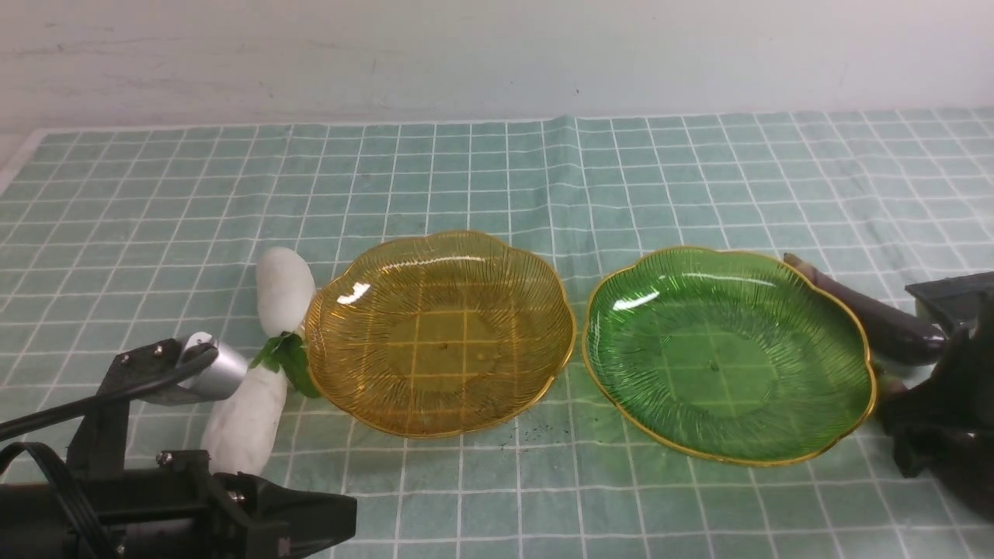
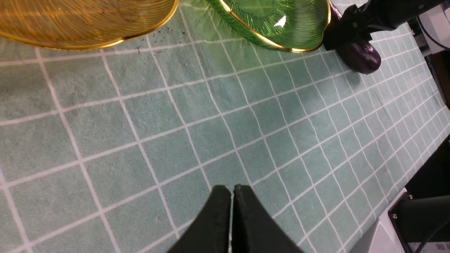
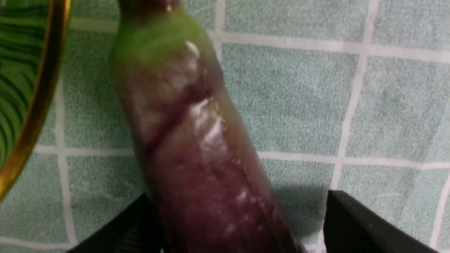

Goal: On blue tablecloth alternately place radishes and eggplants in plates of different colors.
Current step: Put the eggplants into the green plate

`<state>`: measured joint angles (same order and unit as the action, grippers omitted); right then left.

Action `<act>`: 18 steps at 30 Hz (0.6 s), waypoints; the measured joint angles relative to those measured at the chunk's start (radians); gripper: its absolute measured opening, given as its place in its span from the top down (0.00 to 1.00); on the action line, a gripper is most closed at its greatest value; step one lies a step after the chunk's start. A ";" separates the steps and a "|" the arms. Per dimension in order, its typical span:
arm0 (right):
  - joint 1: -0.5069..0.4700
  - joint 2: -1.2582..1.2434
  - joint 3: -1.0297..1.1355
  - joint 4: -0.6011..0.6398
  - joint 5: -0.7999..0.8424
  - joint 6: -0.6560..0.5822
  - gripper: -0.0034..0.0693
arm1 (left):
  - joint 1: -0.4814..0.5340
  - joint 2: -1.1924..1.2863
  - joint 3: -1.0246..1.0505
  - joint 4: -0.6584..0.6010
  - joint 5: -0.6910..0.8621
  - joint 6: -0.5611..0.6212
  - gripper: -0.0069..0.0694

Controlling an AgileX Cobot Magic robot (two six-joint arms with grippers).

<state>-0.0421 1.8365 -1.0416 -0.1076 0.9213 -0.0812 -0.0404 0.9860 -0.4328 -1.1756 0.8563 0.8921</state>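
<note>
On the blue tablecloth (image 1: 497, 186) stand an amber plate (image 1: 439, 332) and a green plate (image 1: 728, 353), both holding nothing. Two white radishes (image 1: 284, 292) (image 1: 247, 419) lie end to end just left of the amber plate. A dark eggplant (image 1: 870, 307) lies right of the green plate. My right gripper (image 3: 238, 193) is open and straddles another eggplant (image 3: 197, 140) lying on the cloth by the green plate's rim (image 3: 31, 116); a gap shows at one finger (image 3: 355, 221). The left gripper (image 2: 231, 188) is shut on nothing, high over bare cloth.
A pale wall rises behind the cloth's far edge. The left arm (image 1: 155, 497) fills the near left corner, close to the nearer radish. The right arm (image 1: 955, 404) crowds the green plate's right side. The table's near edge (image 2: 383, 225) shows in the left wrist view.
</note>
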 joint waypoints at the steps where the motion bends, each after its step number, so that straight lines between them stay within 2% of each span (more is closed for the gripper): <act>1: 0.000 0.000 -0.002 0.000 0.010 0.001 0.18 | 0.000 0.000 0.000 0.000 0.000 0.000 0.92; 2: 0.000 0.000 -0.002 0.000 0.010 0.001 0.18 | 0.000 0.000 0.000 0.000 0.000 0.000 0.92; 5: 0.000 0.004 -0.013 -0.012 0.078 0.002 0.28 | 0.000 0.000 0.000 0.000 0.000 0.000 0.92; 6: 0.000 0.014 -0.029 -0.029 0.152 0.003 0.39 | 0.000 0.000 0.000 0.000 0.000 0.000 0.92; 8: 0.000 0.015 -0.061 -0.034 0.221 0.023 0.47 | 0.000 0.000 0.000 0.000 0.000 0.000 0.92; 14: 0.000 -0.044 -0.206 -0.033 0.276 0.081 0.46 | 0.000 0.000 0.000 0.000 0.001 0.000 0.92; 17: 0.000 -0.105 -0.264 0.019 0.287 0.089 0.46 | 0.000 0.000 0.000 0.000 0.001 0.000 0.92; 18: 0.000 -0.133 -0.284 0.071 0.291 0.089 0.46 | 0.000 0.000 0.000 0.000 0.001 0.000 0.92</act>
<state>-0.0421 1.7032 -1.3258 -0.0365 1.2123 0.0080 -0.0404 0.9860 -0.4328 -1.1756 0.8573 0.8921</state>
